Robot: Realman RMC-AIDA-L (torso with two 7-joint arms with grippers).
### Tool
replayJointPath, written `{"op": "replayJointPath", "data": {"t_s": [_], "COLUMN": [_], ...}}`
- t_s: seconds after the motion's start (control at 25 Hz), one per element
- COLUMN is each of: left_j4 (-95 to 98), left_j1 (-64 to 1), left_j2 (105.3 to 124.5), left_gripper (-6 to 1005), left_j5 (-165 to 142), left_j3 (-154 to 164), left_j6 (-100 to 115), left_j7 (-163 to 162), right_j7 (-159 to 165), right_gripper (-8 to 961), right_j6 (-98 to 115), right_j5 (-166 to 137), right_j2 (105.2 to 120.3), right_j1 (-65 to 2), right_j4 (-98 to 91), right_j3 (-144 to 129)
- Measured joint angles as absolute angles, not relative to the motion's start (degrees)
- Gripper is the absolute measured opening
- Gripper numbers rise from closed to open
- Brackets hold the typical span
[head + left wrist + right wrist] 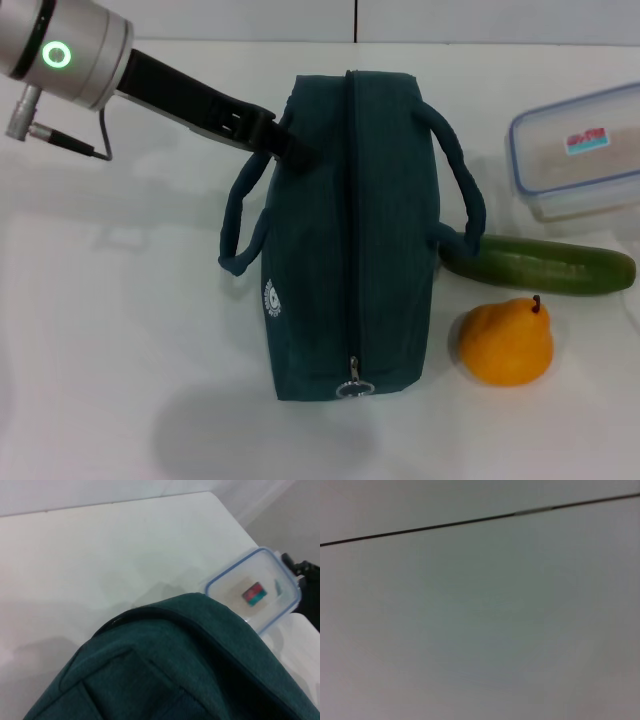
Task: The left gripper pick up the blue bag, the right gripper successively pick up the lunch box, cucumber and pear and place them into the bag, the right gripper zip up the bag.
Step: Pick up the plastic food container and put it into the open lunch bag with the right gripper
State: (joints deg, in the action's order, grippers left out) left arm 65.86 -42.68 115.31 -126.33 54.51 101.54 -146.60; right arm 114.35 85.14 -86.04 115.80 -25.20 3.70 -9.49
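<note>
The blue bag (350,230) lies on the white table with its zipper line running down the middle and the silver pull (352,386) at the near end. My left gripper (287,143) reaches in from the upper left and sits against the far end of the bag's left handle (240,225). The left wrist view shows the bag's fabric (170,670) close up, with the lunch box (255,592) beyond it. To the right of the bag lie the cucumber (540,265) and the pear (507,342), and my right gripper holds the lunch box up off the table. My right gripper is out of the head view.
The right handle (462,185) of the bag loops toward the cucumber and touches it. My right gripper (306,577) shows past the lunch box in the left wrist view. The right wrist view holds only a pale surface with a dark line (470,524).
</note>
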Motion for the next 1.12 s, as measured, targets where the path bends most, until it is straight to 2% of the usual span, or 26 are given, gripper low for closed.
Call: {"op": "replayJointPath", "data": {"t_s": [0.64, 1.12], "left_j4": [65.8, 66.0], "left_j1": [-46.9, -50.7], "left_j2": [114.54, 115.45], "left_gripper": [50, 51], "left_j5": [-129.5, -130.7], "left_j3": [54.7, 54.7], "left_j6": [101.5, 100.6], "left_j7": [-149.5, -151.0], "right_j7": [116.8, 116.7], "right_gripper": [122, 127], "right_j6": [101.5, 104.3], "right_j5": [-84.9, -84.1], "right_j2": [116.04, 116.22], "right_j1": [-27.3, -36.2], "right_j4": [4.3, 6.3], "right_j3": [-5.2, -5.1]}}
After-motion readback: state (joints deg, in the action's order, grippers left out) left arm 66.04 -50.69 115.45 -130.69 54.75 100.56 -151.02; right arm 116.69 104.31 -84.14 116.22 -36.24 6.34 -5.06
